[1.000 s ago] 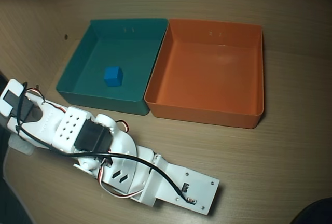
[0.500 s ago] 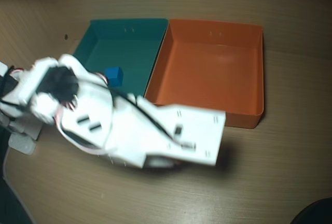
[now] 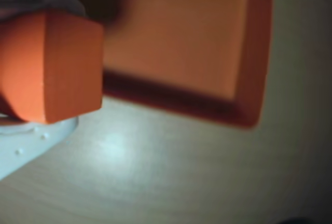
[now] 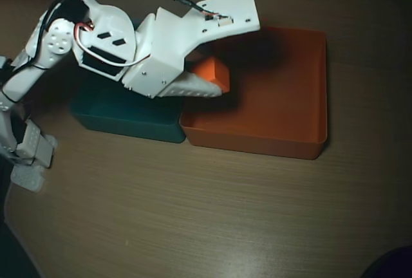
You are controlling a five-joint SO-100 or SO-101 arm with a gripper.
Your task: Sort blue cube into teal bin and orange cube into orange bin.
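The tool grips the orange cube above the orange bin, near its wall beside the teal bin. The white arm covers most of the teal bin, hiding its inside. Both bins sit touching on the wooden surface.

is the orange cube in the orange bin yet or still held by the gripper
Held, not yet in. The gripper is shut on the orange cube, which hangs over the orange bin; the wrist view shows it raised.
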